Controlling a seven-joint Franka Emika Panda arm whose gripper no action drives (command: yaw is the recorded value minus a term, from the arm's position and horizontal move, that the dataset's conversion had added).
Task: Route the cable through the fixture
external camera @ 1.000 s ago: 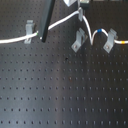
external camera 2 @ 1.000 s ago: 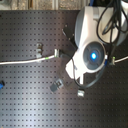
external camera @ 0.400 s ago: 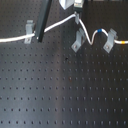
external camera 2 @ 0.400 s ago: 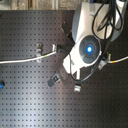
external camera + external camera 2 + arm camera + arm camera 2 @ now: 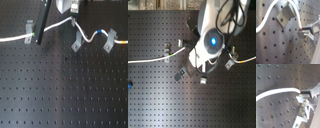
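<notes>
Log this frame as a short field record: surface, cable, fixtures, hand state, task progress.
surface: dark perforated board
cable: white cable runs across the board in the first exterior view, with a blue band and a yellow band near that view's right
fixtures: three small grey clips: clip one, clip two, clip three
hand: hand shut on the cable, seen in both wrist views
progress: cable lies at clip one and clip three; it curves past clip two, whether it is seated there cannot be told
</notes>
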